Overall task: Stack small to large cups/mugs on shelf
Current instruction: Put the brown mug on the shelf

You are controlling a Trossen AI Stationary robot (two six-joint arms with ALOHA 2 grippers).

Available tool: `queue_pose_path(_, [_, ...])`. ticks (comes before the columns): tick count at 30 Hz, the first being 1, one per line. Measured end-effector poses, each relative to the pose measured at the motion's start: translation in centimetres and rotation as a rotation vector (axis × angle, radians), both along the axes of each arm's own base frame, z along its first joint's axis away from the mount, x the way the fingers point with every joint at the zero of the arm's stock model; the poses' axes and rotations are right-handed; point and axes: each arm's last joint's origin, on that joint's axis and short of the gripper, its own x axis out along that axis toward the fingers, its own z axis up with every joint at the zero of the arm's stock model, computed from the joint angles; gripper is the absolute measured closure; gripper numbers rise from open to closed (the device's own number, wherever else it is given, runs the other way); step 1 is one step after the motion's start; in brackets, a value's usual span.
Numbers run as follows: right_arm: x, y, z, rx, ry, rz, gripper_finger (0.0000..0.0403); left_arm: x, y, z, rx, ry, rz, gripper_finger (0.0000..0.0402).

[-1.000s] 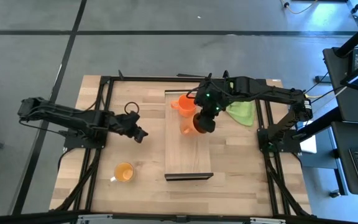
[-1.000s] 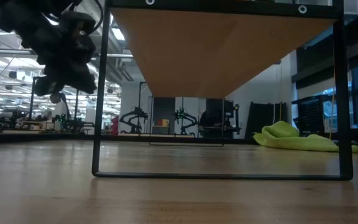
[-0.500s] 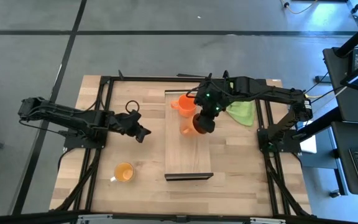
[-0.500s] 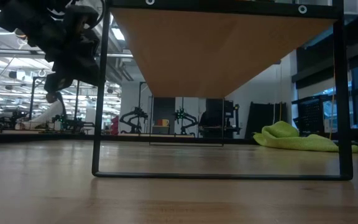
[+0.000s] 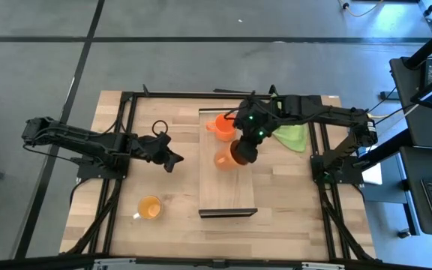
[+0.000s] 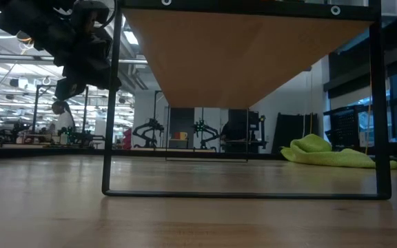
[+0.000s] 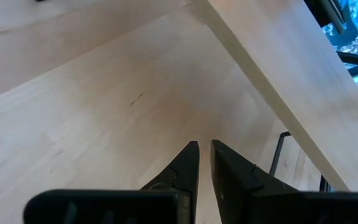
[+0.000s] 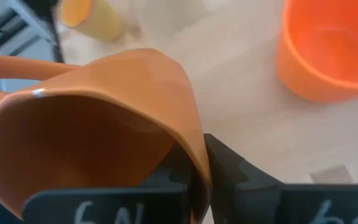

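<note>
The right gripper [image 5: 238, 152] hangs over the shelf [image 5: 227, 187], its jaws pinched on the rim of the brown-orange mug [image 8: 98, 143], tilted just beside the bright orange mug [image 5: 222, 126] standing on the shelf. The left gripper [image 5: 172, 160] hovers over bare desk [image 5: 291, 202], jaws nearly closed and empty. The yellow-orange mug [image 5: 149, 207] sits on the desk, left of the shelf
</note>
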Motion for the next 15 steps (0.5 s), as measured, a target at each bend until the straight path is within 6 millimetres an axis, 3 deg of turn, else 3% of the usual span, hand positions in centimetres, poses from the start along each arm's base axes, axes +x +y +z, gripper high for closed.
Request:
queue_pose_path(7, [0.1, -0.2, -0.8, -0.046, 0.07, -0.071, 0.0379, 0.0, 0.0, 0.0, 0.016, -0.001, -0.011, 0.0366])
queue_pose_path(15, [2.1, -0.3, -3.3, 0.004, 0.158, -0.095, 0.0379, 0.4, 0.0, 0.6, 0.044, -0.068, -0.034, 0.0366])
